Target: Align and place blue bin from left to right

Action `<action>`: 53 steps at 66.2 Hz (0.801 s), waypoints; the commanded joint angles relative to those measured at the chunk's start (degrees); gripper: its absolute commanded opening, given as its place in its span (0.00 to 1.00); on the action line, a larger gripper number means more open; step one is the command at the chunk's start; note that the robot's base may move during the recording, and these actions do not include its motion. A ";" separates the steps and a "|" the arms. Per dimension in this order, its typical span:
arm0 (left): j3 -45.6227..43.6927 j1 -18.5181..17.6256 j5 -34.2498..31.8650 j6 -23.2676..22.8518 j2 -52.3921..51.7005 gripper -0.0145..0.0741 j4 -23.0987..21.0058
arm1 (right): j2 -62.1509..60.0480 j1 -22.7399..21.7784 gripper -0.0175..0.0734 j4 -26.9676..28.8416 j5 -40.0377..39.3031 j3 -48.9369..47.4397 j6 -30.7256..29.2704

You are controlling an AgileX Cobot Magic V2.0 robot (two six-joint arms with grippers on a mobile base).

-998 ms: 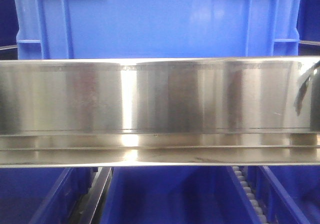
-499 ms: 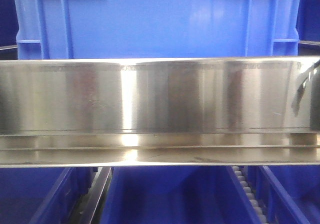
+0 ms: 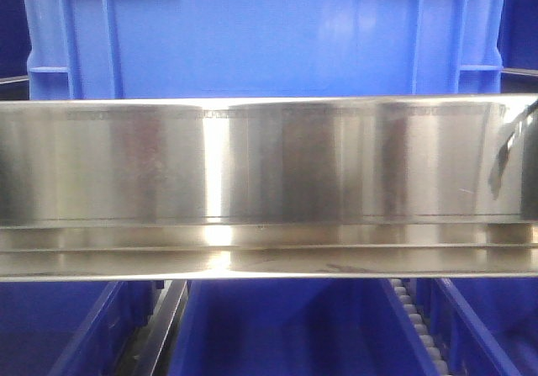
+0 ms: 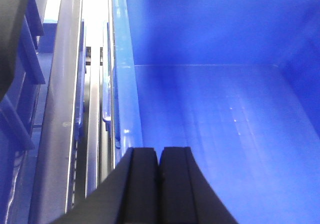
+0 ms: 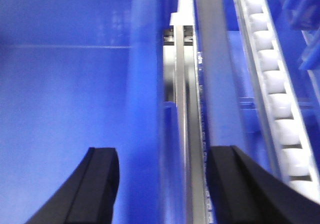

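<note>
The blue bin [image 3: 252, 35] fills the top of the front view: a light-blue crate with a flat wall and raised ribs near both corners, standing behind a steel beam. Neither gripper shows in that view. My left gripper [image 4: 160, 151] is shut with nothing between its fingers. It hovers over the inside of a blue container [image 4: 215, 124], just right of that container's left rim [image 4: 122, 83]. My right gripper [image 5: 164, 151] is open and straddles a blue container's right wall [image 5: 145, 83], one finger inside and one outside. I cannot tell whether this container is the ribbed crate.
A wide polished steel beam [image 3: 269, 182] crosses the front view. Darker blue tubs [image 3: 286, 325] sit below it between rails. A row of white rollers [image 5: 272, 83] and a steel rail [image 5: 182, 108] run right of the wall. Another steel rail [image 4: 60, 108] lies left of the rim.
</note>
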 commanded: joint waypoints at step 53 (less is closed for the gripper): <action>-0.36 -1.26 -3.22 -0.38 -0.32 0.34 0.37 | -0.27 0.45 0.12 -0.91 0.38 -0.53 -0.14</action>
